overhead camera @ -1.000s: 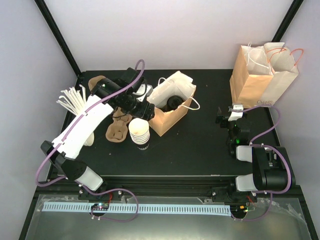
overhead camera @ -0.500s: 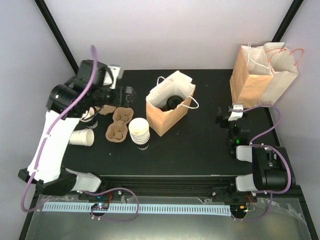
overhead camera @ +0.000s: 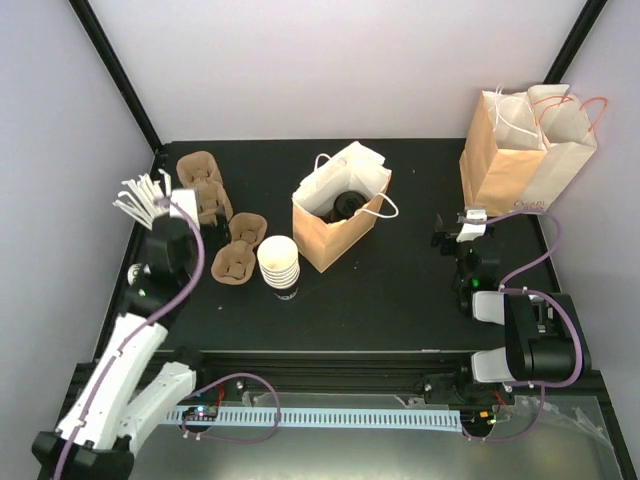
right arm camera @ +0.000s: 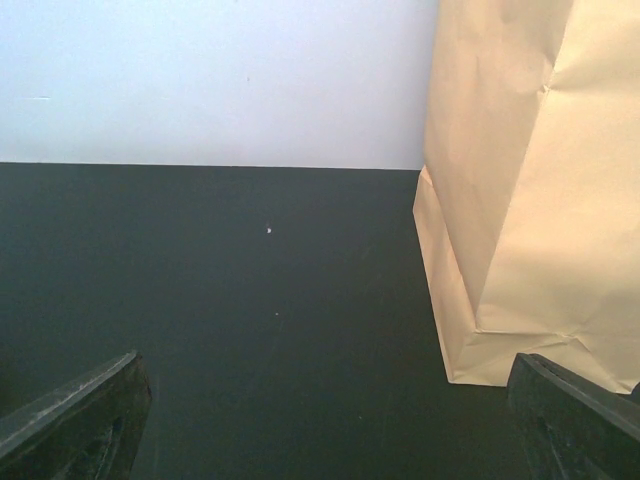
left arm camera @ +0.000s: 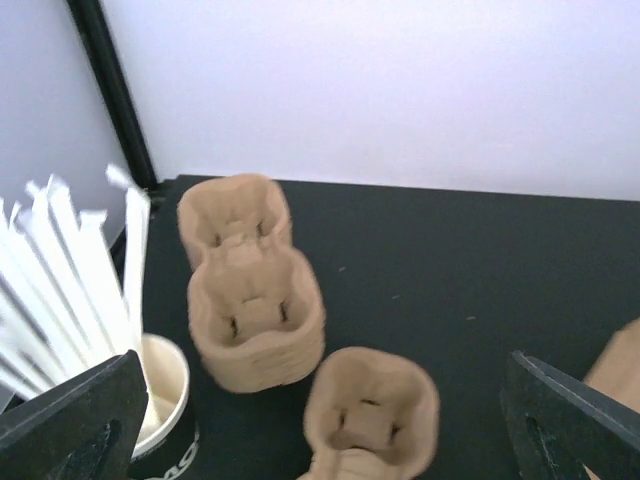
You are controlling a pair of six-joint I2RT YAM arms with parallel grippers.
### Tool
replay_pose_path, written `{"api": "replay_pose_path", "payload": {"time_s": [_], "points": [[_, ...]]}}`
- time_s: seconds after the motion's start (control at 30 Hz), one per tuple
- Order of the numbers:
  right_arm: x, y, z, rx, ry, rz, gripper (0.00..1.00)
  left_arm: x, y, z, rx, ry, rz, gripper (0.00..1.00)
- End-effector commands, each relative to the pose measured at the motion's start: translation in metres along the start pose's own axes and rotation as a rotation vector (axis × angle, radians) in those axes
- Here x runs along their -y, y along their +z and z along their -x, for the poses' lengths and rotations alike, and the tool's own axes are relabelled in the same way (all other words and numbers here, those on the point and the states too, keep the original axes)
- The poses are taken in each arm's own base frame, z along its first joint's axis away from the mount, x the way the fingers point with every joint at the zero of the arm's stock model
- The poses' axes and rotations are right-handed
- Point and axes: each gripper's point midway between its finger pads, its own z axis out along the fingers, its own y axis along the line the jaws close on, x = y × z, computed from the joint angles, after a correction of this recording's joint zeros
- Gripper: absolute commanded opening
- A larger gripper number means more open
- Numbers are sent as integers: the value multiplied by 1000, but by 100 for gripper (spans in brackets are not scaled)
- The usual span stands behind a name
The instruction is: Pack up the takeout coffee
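The takeout coffee [overhead camera: 346, 206] shows as a black disc inside the open brown paper bag [overhead camera: 325, 235] at the middle back of the table. My left gripper [overhead camera: 203, 226] is open and empty at the left side, well apart from the bag, above the brown pulp carriers [overhead camera: 240, 250]. In the left wrist view my left gripper [left arm camera: 320, 445] has its dark fingers [left arm camera: 75, 420] spread wide over the carriers [left arm camera: 372, 410]. My right gripper [overhead camera: 458, 238] is open and empty low over bare table, as the right wrist view [right arm camera: 325, 430] shows.
A stack of lidless white cups [overhead camera: 279, 262] stands in front of the bag. More carriers [overhead camera: 203, 183] and a cup of white straws [overhead camera: 143, 198] sit at the left. Standing brown bags [overhead camera: 525, 150] are at the back right, near my right gripper [right arm camera: 530, 200].
My left arm has pulled back from the open bag, swung left and drawn in toward the near-left. Its gripper is empty. The right arm has not moved.
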Motion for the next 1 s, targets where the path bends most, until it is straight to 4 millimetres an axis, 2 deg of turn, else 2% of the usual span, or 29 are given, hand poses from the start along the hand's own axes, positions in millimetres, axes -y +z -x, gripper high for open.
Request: {"api": "replay_pose_path", "payload": {"time_s": [0.0, 0.07, 0.17, 0.3, 0.6, 0.73, 0.83, 0.97], "points": [[4, 1, 13, 53, 0, -19, 100, -29, 4, 14, 387, -32, 115, 99], [4, 1, 13, 54, 0, -19, 100, -34, 25, -17, 298, -27, 129, 99], [4, 1, 12, 51, 0, -19, 100, -30, 56, -54, 153, 27, 108, 99], [4, 1, 14, 56, 0, -18, 100, -24, 84, -82, 86, 94, 62, 99], [4, 1, 13, 52, 0, -19, 100, -33, 114, -110, 150, 92, 55, 99], [4, 1, 14, 54, 1, -17, 100, -27, 124, -102, 171, 157, 41, 99], [4, 1, 13, 53, 0, -18, 100, -27, 123, -102, 224, 185, 36, 99], [4, 1, 13, 53, 0, -19, 100, -29, 124, -116, 252, 188, 19, 99]]}}
